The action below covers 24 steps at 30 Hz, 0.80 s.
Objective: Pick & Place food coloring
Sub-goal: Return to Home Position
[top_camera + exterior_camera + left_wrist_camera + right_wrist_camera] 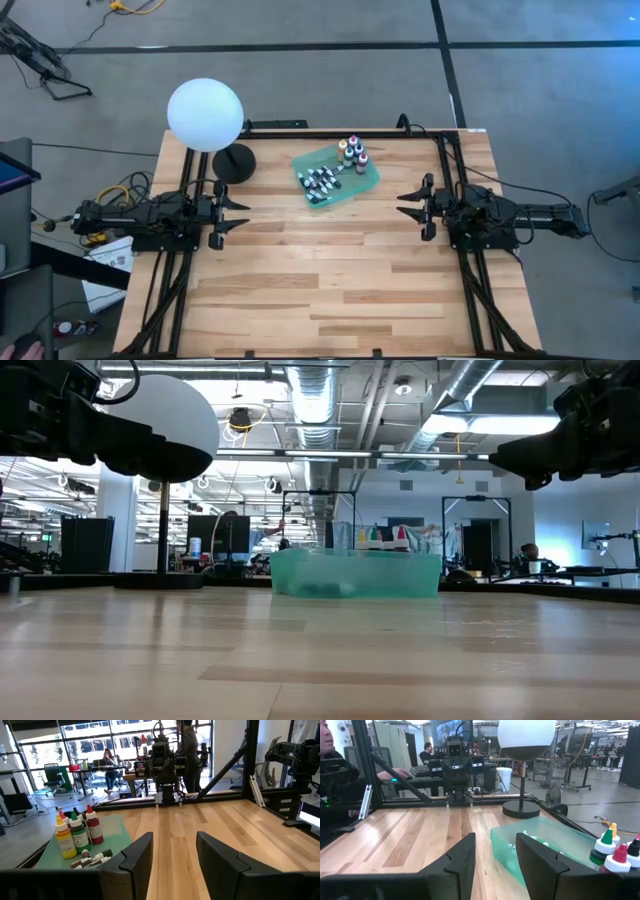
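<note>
Bearing a bin [372, 181] of food coloring [352, 155], the table [330, 290] sits beneath ducts [312, 390].

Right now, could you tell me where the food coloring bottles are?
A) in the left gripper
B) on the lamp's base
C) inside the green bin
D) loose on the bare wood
C: the food coloring bottles sit together inside the green bin.

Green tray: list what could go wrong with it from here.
1. The tall bottles stand upright, bunched at one end of the green tray; a bump could topple them onto the small droppers beside them.
2. The tray sits near the far edge of the table; a shove might push it off.
3. The left claw and right claw are open, both aimed inward; a low sweep could clip the tray.
</note>
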Motion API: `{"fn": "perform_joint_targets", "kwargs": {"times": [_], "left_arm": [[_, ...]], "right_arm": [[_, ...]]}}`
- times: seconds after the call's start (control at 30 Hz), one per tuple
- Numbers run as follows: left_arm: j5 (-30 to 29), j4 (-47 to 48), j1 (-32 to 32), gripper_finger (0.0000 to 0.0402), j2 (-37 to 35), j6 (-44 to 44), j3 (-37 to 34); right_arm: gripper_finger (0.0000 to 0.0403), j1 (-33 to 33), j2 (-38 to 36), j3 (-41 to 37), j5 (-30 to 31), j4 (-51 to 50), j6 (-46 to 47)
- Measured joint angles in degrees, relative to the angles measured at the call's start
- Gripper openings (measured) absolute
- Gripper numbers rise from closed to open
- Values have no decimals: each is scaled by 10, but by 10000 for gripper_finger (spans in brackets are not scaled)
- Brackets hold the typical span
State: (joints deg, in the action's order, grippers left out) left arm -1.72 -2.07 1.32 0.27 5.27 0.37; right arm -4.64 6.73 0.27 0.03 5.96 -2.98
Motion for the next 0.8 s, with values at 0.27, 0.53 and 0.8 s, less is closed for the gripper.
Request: {"fn": "perform_joint_targets", "kwargs": {"times": [0.27, 0.53, 0.8], "left_arm": [[0, 0, 0, 146, 0, 1, 0], [0, 0, 0, 146, 0, 1, 0], [0, 0, 0, 146, 0, 1, 0]], "right_arm": [[134, 0, 0, 0, 0, 0, 0], [134, 0, 0, 0, 0, 0, 0], [134, 0, 0, 0, 0, 0, 0]]}}
